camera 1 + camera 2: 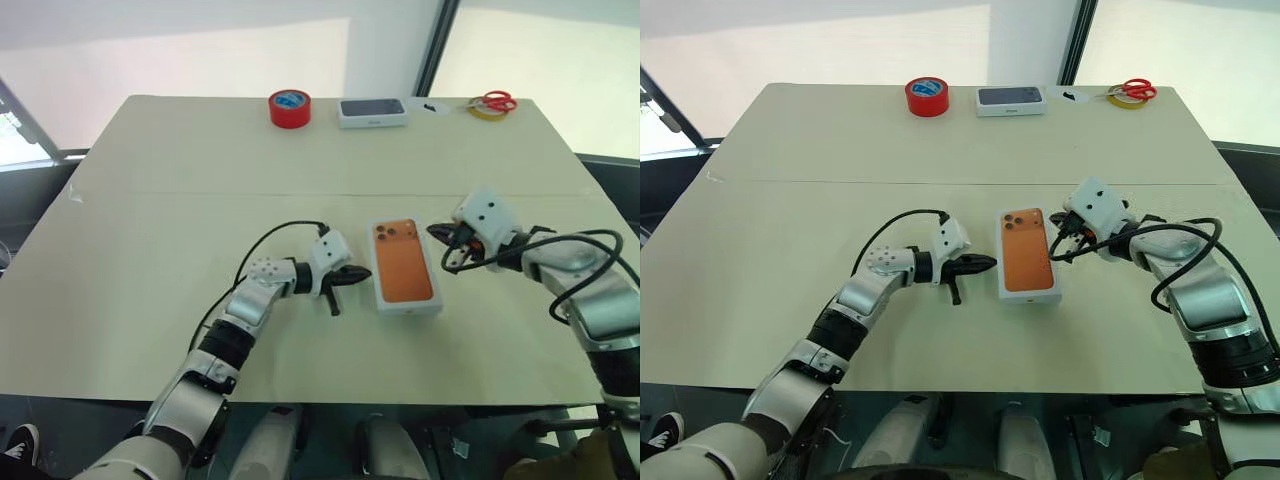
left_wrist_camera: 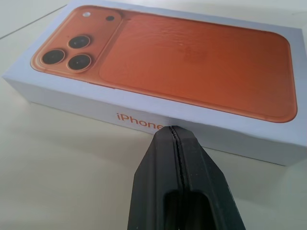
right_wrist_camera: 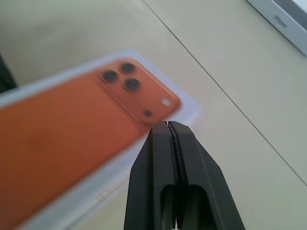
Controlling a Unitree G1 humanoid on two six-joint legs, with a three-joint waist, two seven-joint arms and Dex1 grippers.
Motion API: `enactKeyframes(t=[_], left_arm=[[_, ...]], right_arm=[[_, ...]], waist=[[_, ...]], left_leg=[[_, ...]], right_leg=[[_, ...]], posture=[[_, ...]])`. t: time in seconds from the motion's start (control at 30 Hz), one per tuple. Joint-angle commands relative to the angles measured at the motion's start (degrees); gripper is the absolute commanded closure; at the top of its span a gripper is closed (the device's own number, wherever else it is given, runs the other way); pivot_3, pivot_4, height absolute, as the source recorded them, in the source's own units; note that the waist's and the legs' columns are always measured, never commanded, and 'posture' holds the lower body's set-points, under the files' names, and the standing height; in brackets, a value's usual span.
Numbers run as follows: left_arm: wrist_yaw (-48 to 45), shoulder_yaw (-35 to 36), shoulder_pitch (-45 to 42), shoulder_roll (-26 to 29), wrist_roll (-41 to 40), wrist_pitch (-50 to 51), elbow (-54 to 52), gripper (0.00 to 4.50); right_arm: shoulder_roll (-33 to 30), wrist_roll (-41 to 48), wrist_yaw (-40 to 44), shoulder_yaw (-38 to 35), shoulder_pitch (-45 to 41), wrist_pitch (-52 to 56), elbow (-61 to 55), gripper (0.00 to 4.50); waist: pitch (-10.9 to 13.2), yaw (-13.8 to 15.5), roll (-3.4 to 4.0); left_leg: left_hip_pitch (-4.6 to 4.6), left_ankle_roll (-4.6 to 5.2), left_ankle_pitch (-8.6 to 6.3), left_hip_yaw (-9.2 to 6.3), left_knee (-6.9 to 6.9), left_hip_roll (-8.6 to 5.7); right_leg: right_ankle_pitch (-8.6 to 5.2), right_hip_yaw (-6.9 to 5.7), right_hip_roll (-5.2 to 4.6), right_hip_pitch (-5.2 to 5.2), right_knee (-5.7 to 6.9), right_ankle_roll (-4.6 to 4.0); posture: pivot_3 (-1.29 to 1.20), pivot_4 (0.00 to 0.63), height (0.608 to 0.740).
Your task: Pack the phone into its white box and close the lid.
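altogether two closed white boxes (image 1: 405,268), two tape rolls (image 1: 289,108), two empty pinched-shut grippers, left (image 1: 350,279), right (image 1: 438,233)

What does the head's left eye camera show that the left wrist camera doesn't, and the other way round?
Left eye: the whole table, a red tape roll, a second white box and scissors along its far edge, and the right gripper, jaws shut, near the closed white box's far corner. Left wrist: orange "iPhone" lettering on that box's side. Both: the closed white box with an orange phone pictured on its lid, and the left gripper, jaws shut, at its side.
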Motion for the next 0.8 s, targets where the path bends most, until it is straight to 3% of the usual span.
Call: enactKeyframes(t=[0.03, 0.27, 0.43, 0.67, 0.8], left_arm=[[-0.1, 0.5, -1.6, -0.3, -0.3, -1.0, -1.0, 4.50], [-0.4, 0.9, -1.5, 0.7, -0.5, -1.2, -1.2, 4.50], [-0.1, 1.0, -2.0, 0.6, -0.4, -1.8, -0.8, 4.50], [2.0, 3.7, -6.9, -4.1, -2.8, -2.2, 2.8, 4.50], [3.0, 1.5, -9.5, -5.3, 1.2, -6.2, 9.0, 4.50]], right_arm=[[-1.4, -2.7, 1.3, 1.1, 4.0, -2.0, -3.1, 4.47], [-2.2, -9.6, 1.3, 4.6, 8.0, -4.6, -1.3, 4.47], [-0.4, -9.7, 1.8, 4.0, 7.3, -4.5, -2.3, 4.47], [-0.1, -10.5, 3.5, 5.0, 8.3, -4.8, -3.1, 4.47], [-0.3, -10.8, 4.4, 4.2, 8.4, -6.6, -3.9, 4.47]], waist=[[0.0, 0.1, 0.00], [0.0, -0.1, 0.04], [0.0, 0.0, 0.04], [0.0, 0.0, 0.02], [0.0, -0.1, 0.01]], left_leg=[[0.00, 0.01, -0.01, 0.00, 0.03, 0.00], [0.05, 0.03, -0.05, -0.02, 0.14, -0.01], [0.05, 0.03, -0.06, -0.02, 0.17, -0.01], [0.04, 0.05, -0.07, -0.03, 0.20, -0.02], [0.06, 0.06, -0.07, -0.04, 0.20, -0.01]], right_leg=[[0.00, -0.02, 0.00, 0.02, 0.00, 0.00], [0.00, -0.03, 0.01, 0.12, 0.01, 0.01], [0.00, -0.04, 0.01, 0.14, 0.00, 0.01], [0.00, -0.07, 0.01, 0.17, 0.00, 0.01], [0.00, -0.11, 0.01, 0.19, -0.01, 0.03]], posture=[[0.00, 0.150, 0.736], [0.00, 0.150, 0.736], [0.00, 0.150, 0.736], [0.00, 0.150, 0.736], [0.00, 0.150, 0.736]])
